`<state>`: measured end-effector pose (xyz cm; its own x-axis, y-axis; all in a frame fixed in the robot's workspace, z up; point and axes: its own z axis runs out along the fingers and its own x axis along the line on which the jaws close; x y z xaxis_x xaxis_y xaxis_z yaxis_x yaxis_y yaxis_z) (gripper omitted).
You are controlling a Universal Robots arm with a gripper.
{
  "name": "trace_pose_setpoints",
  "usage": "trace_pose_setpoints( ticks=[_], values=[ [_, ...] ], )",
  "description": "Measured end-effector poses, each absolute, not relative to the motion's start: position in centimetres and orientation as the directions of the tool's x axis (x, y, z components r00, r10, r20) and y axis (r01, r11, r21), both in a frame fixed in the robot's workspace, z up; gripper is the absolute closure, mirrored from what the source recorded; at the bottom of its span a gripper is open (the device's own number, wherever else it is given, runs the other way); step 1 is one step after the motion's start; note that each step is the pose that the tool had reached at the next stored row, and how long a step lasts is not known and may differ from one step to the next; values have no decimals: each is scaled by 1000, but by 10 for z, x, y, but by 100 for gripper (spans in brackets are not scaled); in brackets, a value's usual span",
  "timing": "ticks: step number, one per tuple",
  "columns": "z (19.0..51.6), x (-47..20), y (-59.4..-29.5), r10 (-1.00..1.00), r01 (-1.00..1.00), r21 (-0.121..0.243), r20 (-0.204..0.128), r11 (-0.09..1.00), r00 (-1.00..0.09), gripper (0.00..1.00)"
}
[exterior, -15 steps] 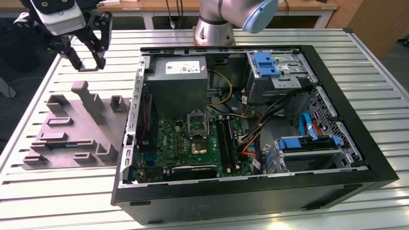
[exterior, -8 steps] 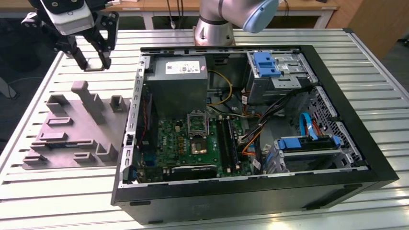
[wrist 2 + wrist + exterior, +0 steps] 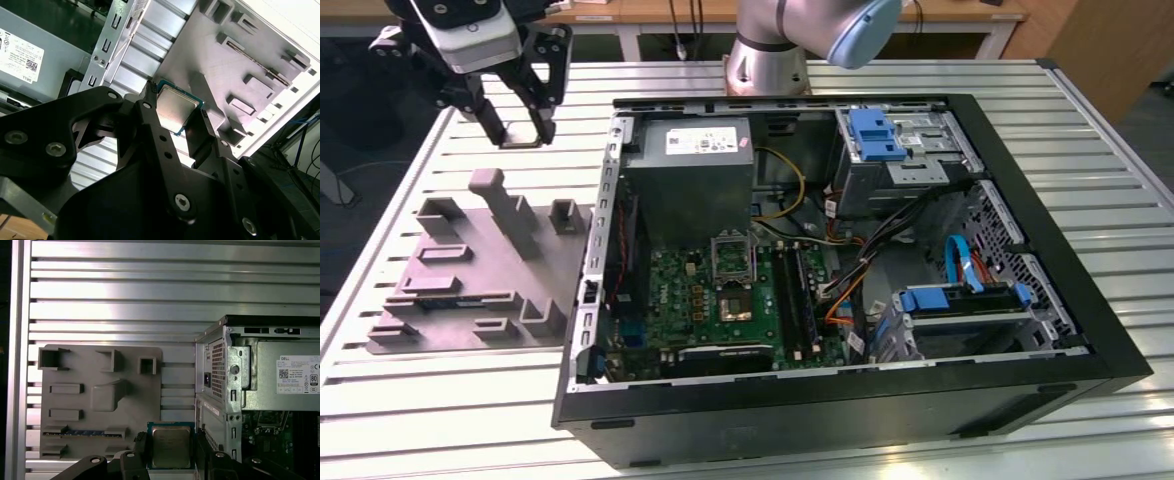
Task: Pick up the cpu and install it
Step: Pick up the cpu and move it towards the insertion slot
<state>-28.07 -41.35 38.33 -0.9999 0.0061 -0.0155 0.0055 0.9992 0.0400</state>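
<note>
The cpu (image 3: 171, 445) is a small square chip with a pale silver top and a greenish rim. My gripper (image 3: 171, 452) is shut on it, one black finger (image 3: 150, 115) on each of two opposite edges. In the second wrist view the cpu (image 3: 175, 110) sits between the fingers of the gripper (image 3: 176, 120). In the exterior view the gripper (image 3: 520, 135) hangs above the slatted table at the far left, over the far end of the grey plastic fixture (image 3: 467, 270) and left of the open computer case (image 3: 854, 330). The green motherboard (image 3: 720, 300) lies inside the case.
The grey fixture (image 3: 100, 395) has upright posts and slots. A grey power supply (image 3: 700, 175) with a white label fills the case's far left corner. Drive cages with blue tabs (image 3: 874, 135) and loose cables (image 3: 854, 270) occupy the case's right side. The arm's base (image 3: 767, 60) stands behind the case.
</note>
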Motion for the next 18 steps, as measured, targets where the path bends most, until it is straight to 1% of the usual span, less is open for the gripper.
trace_pose_setpoints(
  ticks=[18],
  values=[
    [383,-274,-413,6,5,40,-16,999,-1000,53]
  ],
)
